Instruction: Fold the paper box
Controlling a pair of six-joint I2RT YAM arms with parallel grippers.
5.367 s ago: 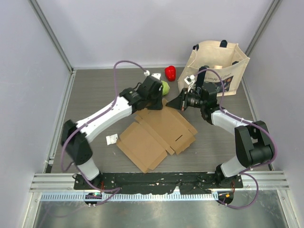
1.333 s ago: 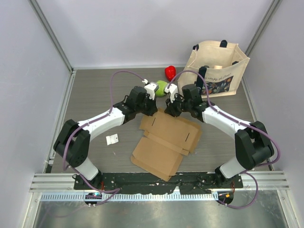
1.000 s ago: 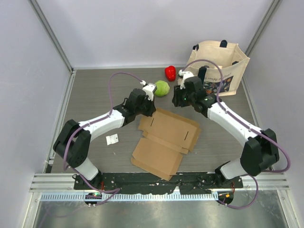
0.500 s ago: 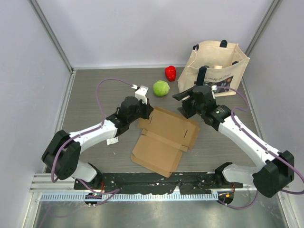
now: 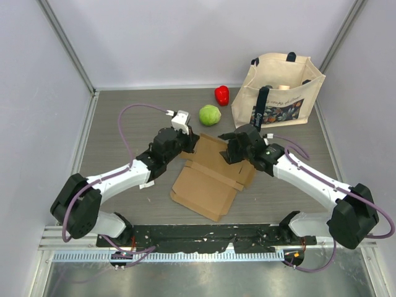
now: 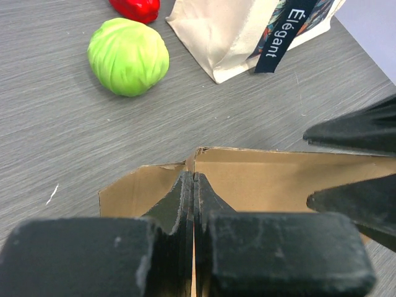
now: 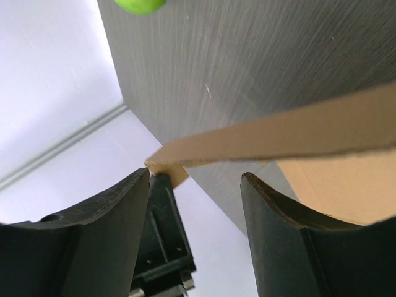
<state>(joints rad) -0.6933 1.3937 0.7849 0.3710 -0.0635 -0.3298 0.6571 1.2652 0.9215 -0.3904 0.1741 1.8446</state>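
Inward, left end effector (image 5: 190, 143), right end effector (image 5: 230, 152) low at paper box (image 5: 207, 185).

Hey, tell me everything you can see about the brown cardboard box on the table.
The paper box is plain brown corrugated cardboard, a mailer blank not yet assembled, with creased panels and tabs. Its near part lies flat on the grey table, and its far panel stands lifted along a crease. The shut left hand meets the lifted panel's far-left corner, though a pinch cannot be confirmed. The open right hand straddles the panel's far edge without closing on it.
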